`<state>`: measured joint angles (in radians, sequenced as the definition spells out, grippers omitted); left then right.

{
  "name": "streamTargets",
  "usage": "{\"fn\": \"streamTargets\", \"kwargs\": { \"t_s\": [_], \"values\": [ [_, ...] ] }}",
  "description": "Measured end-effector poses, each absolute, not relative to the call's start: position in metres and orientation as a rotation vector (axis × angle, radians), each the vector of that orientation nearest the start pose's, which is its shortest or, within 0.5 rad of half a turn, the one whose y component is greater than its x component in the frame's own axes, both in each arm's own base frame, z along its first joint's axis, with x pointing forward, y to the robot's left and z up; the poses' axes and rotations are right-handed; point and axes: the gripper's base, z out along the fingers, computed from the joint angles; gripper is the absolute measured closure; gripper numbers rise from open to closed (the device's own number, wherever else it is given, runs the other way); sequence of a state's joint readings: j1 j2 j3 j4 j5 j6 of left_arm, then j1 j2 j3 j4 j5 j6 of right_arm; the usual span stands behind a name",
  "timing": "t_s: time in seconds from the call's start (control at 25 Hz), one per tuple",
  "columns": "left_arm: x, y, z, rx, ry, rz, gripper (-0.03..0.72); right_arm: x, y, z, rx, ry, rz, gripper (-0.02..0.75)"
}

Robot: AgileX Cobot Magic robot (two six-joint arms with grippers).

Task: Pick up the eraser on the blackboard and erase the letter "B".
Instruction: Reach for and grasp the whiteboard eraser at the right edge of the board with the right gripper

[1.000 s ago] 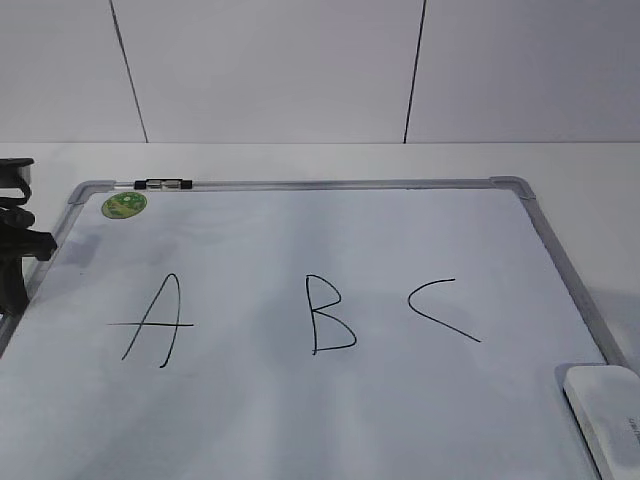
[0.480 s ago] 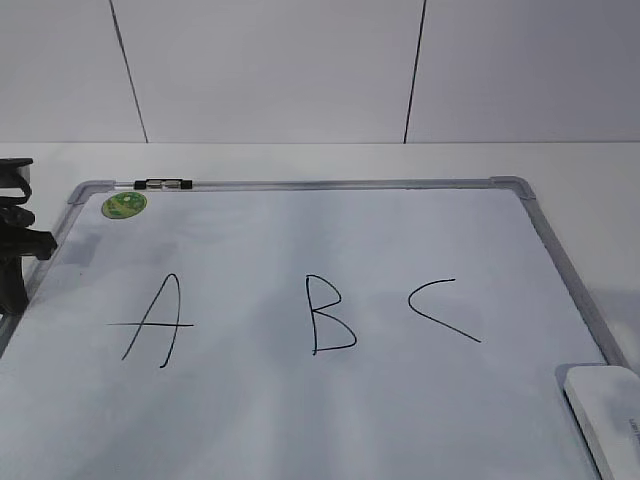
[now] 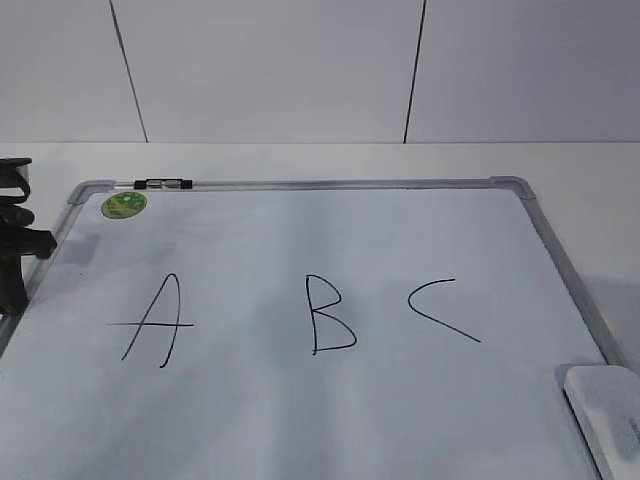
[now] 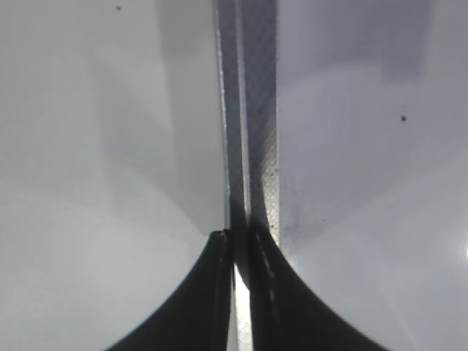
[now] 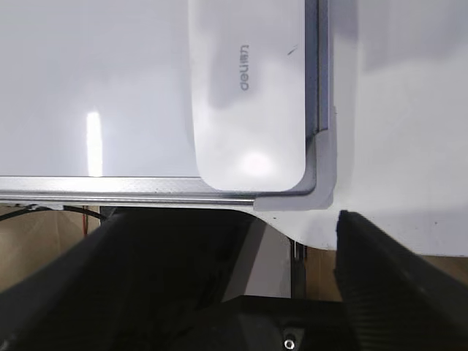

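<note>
Hovering spread wide, the right gripper (image 5: 292,285) had the eraser (image 5: 248,95) just ahead of its fingertips, lying in the blackboard (image 5: 95,88) corner. A good pickup meant descending centred across its short width. The left gripper (image 4: 241,252) stayed pinched together.

The left gripper (image 4: 243,252) pointed straight down over the grey aluminium frame (image 4: 256,124) of the blackboard (image 4: 365,146), its two dark fingers (image 4: 212,292) pressed nearly together with only a thin bright slit between them. The frame ran away from the fingertips toward the top edge. White board surface lay to the right, a pale table (image 4: 102,146) to the left.
</note>
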<state>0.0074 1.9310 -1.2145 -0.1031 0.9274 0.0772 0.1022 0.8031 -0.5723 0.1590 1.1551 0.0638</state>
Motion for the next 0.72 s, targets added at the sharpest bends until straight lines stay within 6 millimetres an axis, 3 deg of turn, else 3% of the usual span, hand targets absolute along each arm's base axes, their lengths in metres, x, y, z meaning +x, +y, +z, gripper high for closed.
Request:
{"fn": "streamTargets", "kwargs": {
  "t_s": [0.4,0.72],
  "values": [
    [0.353,-0.005,0.153,0.009,3.123,-0.134,0.664,0.149,0.03,0.224,0.048,2.977,0.269,0.059],
    [0.353,-0.005,0.153,0.009,3.123,-0.134,0.664,0.185,0.033,0.219,0.015,3.002,0.252,0.059]
  ]
}}
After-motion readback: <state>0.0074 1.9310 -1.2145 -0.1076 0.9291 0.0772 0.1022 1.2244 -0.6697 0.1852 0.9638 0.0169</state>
